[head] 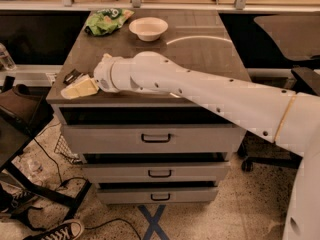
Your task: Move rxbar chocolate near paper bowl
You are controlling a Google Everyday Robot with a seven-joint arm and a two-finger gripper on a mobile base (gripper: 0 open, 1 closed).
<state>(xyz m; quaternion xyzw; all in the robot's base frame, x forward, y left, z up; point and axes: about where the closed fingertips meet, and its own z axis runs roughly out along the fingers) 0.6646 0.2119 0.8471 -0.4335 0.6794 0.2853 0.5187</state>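
Observation:
The rxbar chocolate (73, 76) is a small dark wrapper at the front left corner of the table (200, 54); only part of it shows. My gripper (80, 88) is low over that corner, right in front of the bar and touching or nearly touching it. I cannot tell whether it holds the bar. The paper bowl (148, 28) is white and round and stands at the back middle of the table, far from the bar.
A green snack bag (106, 21) lies at the back left, next to the bowl. The table is a cabinet with three drawers (155, 138). A dark chair (20, 109) and cables are on the floor at the left. My arm (210, 91) crosses the table's front.

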